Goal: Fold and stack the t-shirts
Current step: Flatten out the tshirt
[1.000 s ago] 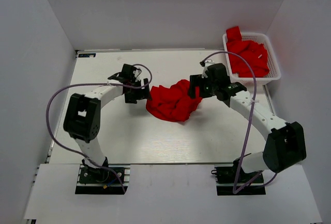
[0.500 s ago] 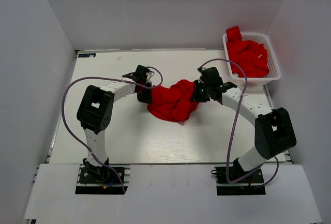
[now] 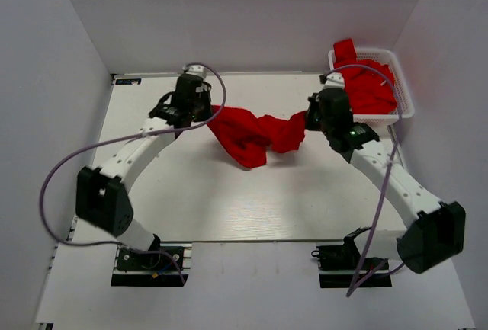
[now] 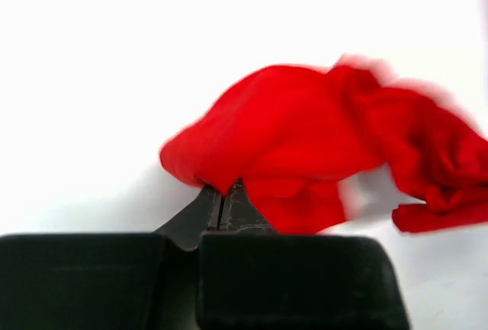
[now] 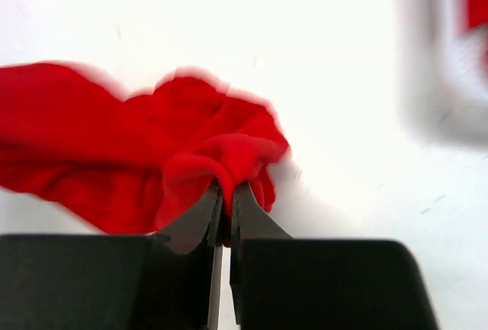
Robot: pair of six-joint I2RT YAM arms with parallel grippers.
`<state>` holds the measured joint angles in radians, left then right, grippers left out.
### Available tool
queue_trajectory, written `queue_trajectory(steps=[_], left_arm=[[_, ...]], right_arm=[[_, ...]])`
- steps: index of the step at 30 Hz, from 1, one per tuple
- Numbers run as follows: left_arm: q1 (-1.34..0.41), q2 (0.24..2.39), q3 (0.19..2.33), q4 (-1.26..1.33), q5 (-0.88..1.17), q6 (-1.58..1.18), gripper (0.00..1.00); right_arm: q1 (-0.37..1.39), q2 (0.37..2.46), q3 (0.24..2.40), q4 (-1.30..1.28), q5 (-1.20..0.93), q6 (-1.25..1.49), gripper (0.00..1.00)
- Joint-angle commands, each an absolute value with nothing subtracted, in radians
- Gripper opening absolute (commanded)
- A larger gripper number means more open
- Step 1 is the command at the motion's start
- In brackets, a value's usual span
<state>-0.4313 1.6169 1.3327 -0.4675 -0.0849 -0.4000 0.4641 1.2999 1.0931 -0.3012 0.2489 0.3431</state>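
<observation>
1. The left gripper (image 3: 206, 109) is over the far-left part of the white tabletop (image 3: 229, 208). Its jaws are closed to a sliver on one edge of the crumpled red cotton t-shirt (image 3: 252, 136). The left wrist view shows fabric pinched right at the tips.
2. The shirt hangs as a twisted, sagging rope between the two grippers, above the far middle of the table. Cannot tell whether the lowest bunch touches the surface.
3. The right gripper (image 3: 311, 120) has its fingers nearly together too, clamping a fold at the opposite end. In the right wrist view, cloth bulges around the tips.
4. The white plastic mesh basket (image 3: 405, 86) sits in the far-right corner and holds the spare red shirts (image 3: 374, 86). Neither arm touches it.
5. Judgement: the step in hand is spreading the garment.
   - Draw the arms apart evenly at matched height until the twist drops out.
   - Both grips look to be on bunched folds, not true corners, so expect to regrasp at hem or shoulders before laying flat.
   - Do not yank: a thin pinch could slip.
</observation>
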Motion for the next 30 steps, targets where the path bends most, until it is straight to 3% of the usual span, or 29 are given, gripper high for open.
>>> queue_trajectory(steps=[1,11,16,30], left_arm=[[-0.433,1.421,1.359,-0.413,-0.228,-0.374,0.0],[-0.423,1.137,1.43,-0.462,-0.53,-0.281,0.0],[-0.423,1.052,1.491,-0.472,-0.572,-0.239,0.0],[-0.414,0.868,1.644,-0.483,-0.19,-0.183,0.0]], right_arm=[[0.456,1.183,1.173,-0.212,0.455,0.266,0.0],[0.451,0.98,1.239,-0.058,0.667,0.051,0.0],[0.453,0.916,1.276,-0.015,0.717,-0.046,0.0],[0.454,0.723,1.443,-0.084,0.407,-0.061,0.0]])
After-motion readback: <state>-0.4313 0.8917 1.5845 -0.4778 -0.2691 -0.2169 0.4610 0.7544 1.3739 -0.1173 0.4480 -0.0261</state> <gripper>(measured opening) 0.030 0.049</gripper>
